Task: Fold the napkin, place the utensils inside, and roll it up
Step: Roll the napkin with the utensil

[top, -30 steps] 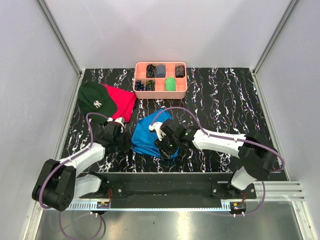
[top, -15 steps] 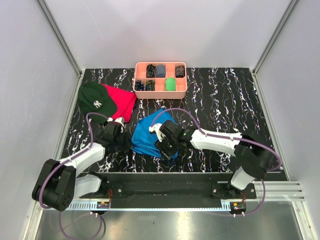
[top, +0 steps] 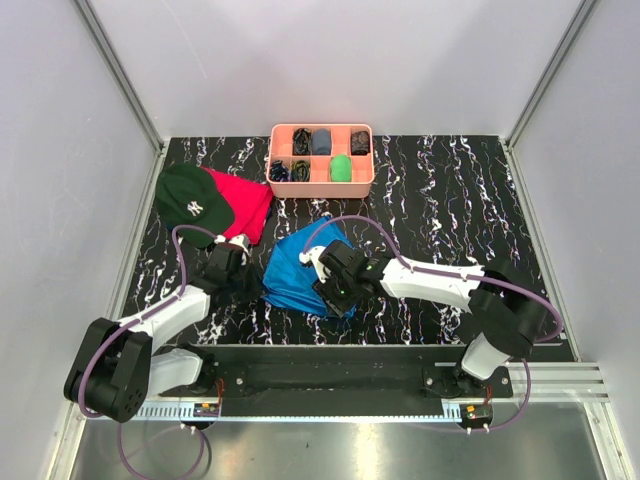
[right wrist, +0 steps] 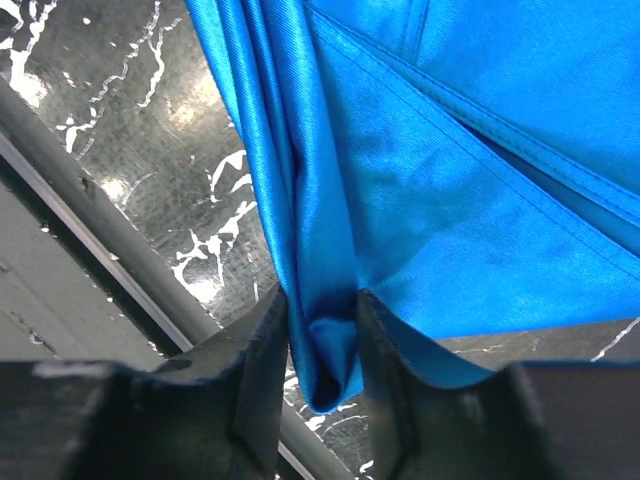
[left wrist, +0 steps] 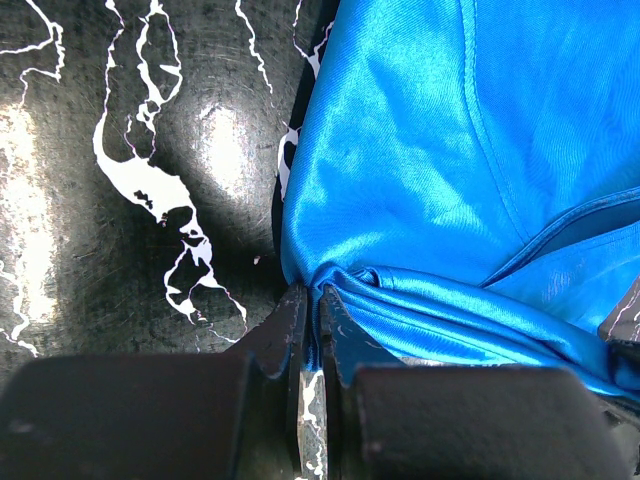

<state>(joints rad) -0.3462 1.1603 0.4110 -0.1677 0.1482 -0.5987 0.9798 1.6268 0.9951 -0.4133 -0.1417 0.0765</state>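
The bright blue napkin (top: 293, 268) lies bunched on the black marbled table between my two arms. My left gripper (left wrist: 308, 298) is shut on a gathered corner at the napkin's (left wrist: 420, 150) left edge, with cloth pinched between the jaws. In the top view this left gripper (top: 256, 284) sits at the cloth's near-left side. My right gripper (right wrist: 322, 335) is shut on a thick fold of the napkin (right wrist: 450, 200) near the table's front edge. From above, the right gripper (top: 328, 292) is at the cloth's near-right corner. The utensils are out of view.
A pink tray (top: 322, 189) with small items in its compartments stands at the back centre. A dark green cap (top: 190, 200) rests on a red cloth (top: 248, 202) at the back left. The table's front rail (right wrist: 90, 230) runs close under my right gripper.
My right gripper has stayed in nearly the same place with the napkin fold in it. The left arm has not moved.
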